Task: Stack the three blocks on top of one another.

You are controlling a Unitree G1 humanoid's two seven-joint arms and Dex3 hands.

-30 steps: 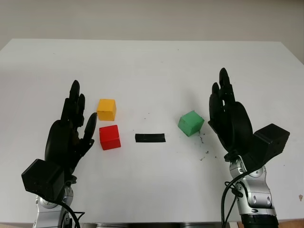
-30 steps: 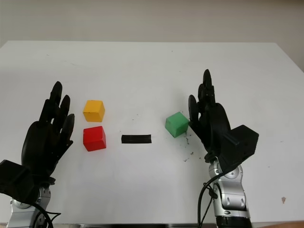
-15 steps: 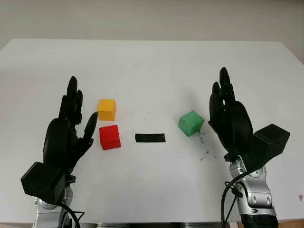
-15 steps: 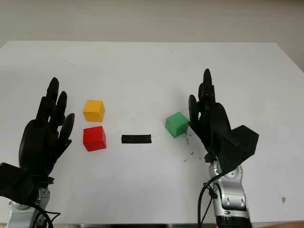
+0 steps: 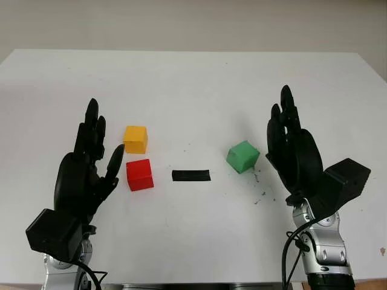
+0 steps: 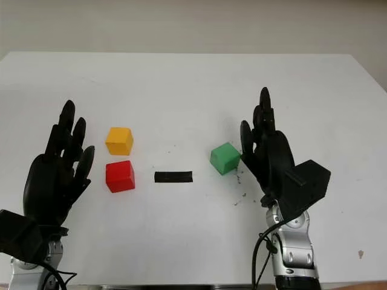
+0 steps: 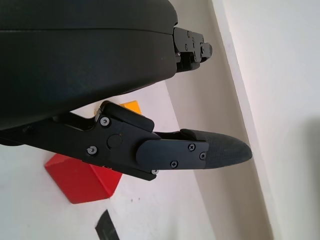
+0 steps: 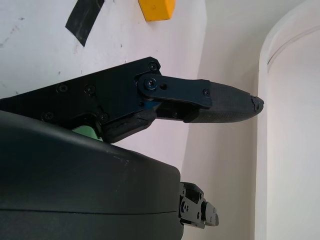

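Three small cubes sit apart on the white table (image 5: 193, 78). The yellow block (image 5: 135, 139) lies left of centre, with the red block (image 5: 139, 174) just in front of it. The green block (image 5: 243, 156) sits turned at an angle, right of centre. My left hand (image 5: 84, 163) is open, raised just left of the red and yellow blocks, holding nothing. My right hand (image 5: 290, 145) is open, upright close to the right of the green block, not touching it. The red block (image 7: 80, 177) and a yellow corner (image 7: 131, 106) appear past the left hand's thumb.
A short strip of black tape (image 5: 191, 175) lies flat on the table between the red and green blocks. Small dark specks (image 5: 260, 196) mark the surface near the right hand. The table's far half stretches back toward a pale wall.
My left hand has barely moved. The right hand and all three blocks have stayed where they were.
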